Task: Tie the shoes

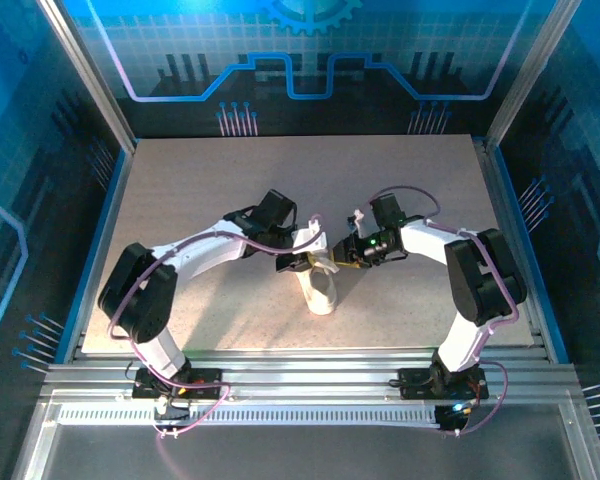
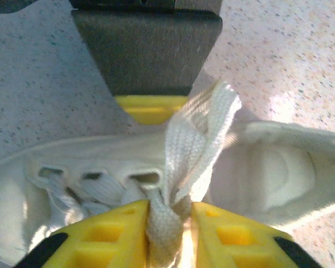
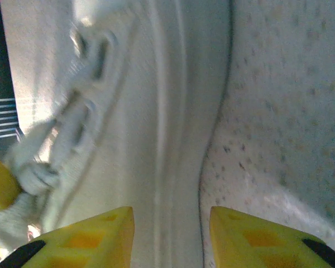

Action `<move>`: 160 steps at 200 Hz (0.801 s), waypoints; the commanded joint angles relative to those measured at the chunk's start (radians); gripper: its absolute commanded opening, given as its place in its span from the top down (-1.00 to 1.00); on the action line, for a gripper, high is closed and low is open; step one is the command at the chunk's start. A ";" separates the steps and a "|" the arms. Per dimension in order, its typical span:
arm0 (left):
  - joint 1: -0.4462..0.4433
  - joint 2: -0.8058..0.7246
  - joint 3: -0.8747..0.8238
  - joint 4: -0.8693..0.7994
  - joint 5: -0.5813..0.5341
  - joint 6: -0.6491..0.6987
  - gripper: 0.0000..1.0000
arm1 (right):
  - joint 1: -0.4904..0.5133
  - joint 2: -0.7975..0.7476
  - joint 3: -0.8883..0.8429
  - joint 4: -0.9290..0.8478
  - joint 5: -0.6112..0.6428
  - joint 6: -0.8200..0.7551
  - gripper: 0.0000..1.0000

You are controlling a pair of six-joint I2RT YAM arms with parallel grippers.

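Note:
The shoe (image 1: 322,292), a small white sneaker, lies mid-table between both arms. In the left wrist view the shoe (image 2: 279,173) lies sideways with its eyelets at the left. My left gripper (image 2: 170,223) is closing on a bunch of white lace (image 2: 195,139) that rises from the eyelets. From above, the left gripper (image 1: 298,262) sits at the shoe's far end and the right gripper (image 1: 338,262) faces it closely. My right gripper (image 3: 172,234) is open, its yellow fingertips straddling the shoe's (image 3: 156,111) side wall and sole edge. Knotted lace (image 3: 33,173) shows at the left.
The speckled tabletop (image 1: 210,180) spreads around the shoe, bounded by a blue-lit frame and an aluminium rail at the near edge. The right gripper's dark body (image 2: 148,50) hangs just beyond the lace in the left wrist view.

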 commanded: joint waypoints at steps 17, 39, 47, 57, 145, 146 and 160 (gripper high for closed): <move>-0.017 -0.043 -0.043 -0.029 0.008 0.056 0.62 | 0.007 -0.038 -0.017 0.033 -0.038 0.022 0.20; -0.025 -0.034 -0.043 -0.017 -0.006 0.059 0.66 | -0.001 -0.046 0.007 0.031 -0.037 0.029 0.20; -0.026 -0.030 -0.042 -0.011 -0.009 0.059 0.67 | -0.002 -0.050 0.018 0.029 -0.031 0.030 0.20; -0.026 -0.025 -0.040 -0.009 -0.012 0.062 0.68 | -0.004 -0.051 0.036 0.022 -0.021 0.032 0.20; -0.026 -0.001 -0.040 0.036 -0.017 0.069 0.70 | 0.038 0.099 0.327 -0.095 -0.060 0.002 0.21; -0.025 -0.001 -0.040 0.036 -0.017 0.069 0.70 | 0.039 0.101 0.329 -0.098 -0.060 0.001 0.21; -0.026 -0.001 -0.039 0.040 -0.014 0.070 0.70 | 0.057 0.128 0.364 -0.136 -0.052 0.002 0.21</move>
